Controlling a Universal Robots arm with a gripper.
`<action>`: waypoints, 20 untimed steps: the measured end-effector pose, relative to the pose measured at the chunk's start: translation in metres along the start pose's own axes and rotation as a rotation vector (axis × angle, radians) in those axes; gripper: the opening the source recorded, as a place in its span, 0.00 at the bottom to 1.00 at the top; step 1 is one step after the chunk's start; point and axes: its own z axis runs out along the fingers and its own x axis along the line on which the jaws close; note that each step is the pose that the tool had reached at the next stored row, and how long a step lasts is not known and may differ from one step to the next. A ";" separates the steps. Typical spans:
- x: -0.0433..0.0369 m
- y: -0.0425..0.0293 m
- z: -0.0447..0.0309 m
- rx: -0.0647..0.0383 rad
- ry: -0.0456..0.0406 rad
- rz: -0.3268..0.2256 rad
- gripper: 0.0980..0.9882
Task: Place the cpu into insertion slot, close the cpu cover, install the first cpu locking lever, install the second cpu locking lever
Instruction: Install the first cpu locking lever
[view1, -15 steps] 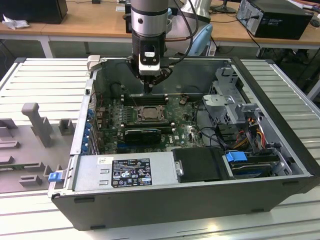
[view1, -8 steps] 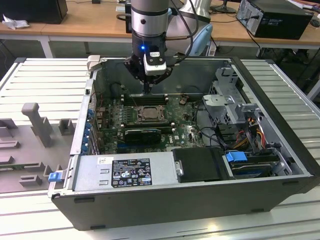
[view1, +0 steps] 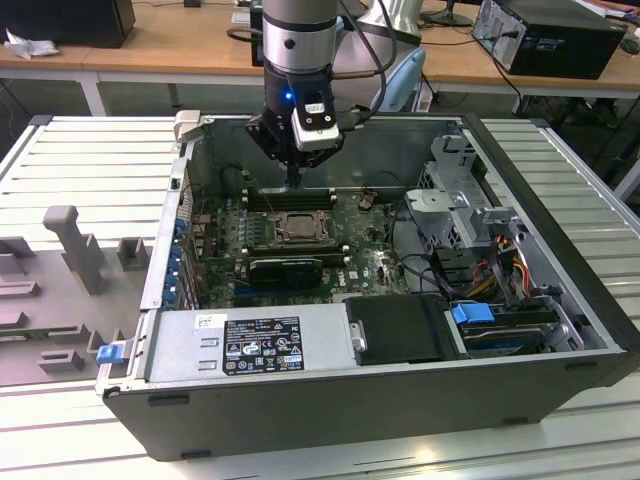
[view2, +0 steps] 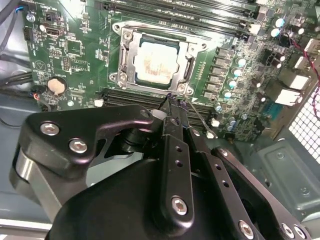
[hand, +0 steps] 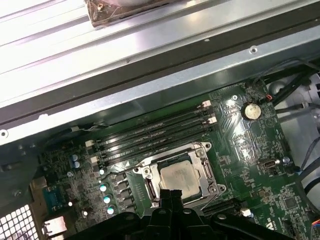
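The cpu (view2: 156, 60) (hand: 178, 176) lies flat in the insertion slot (view1: 296, 228) on the green motherboard. The silver cpu cover (view2: 131, 59) (hand: 150, 186) is down around it, its window framing the chip's pale top. My gripper (view2: 172, 101) (hand: 171, 194) (view1: 293, 184) is shut, its thin fingertips pressed together with nothing seen between them. The tips hover at the socket's edge on the side of the long memory slots. A thin wire locking lever (view2: 201, 120) (hand: 125, 168) runs out from the socket corner close to the tips.
Black memory slots (hand: 150, 135) run beside the socket. The open computer case (view1: 560, 250) walls the board in. A black finned block (view1: 285, 270), a power supply (view1: 250, 345) and cable bundles (view1: 470, 270) lie within. A grey fixture (view1: 75, 245) stands at the exterior view's left.
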 end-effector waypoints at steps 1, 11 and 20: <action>0.0000 0.0000 0.0000 0.000 0.0003 -0.006 0.01; 0.0000 0.0000 0.0000 0.002 0.0063 -0.109 0.01; 0.0000 0.0000 0.0000 0.003 0.0097 -0.166 0.01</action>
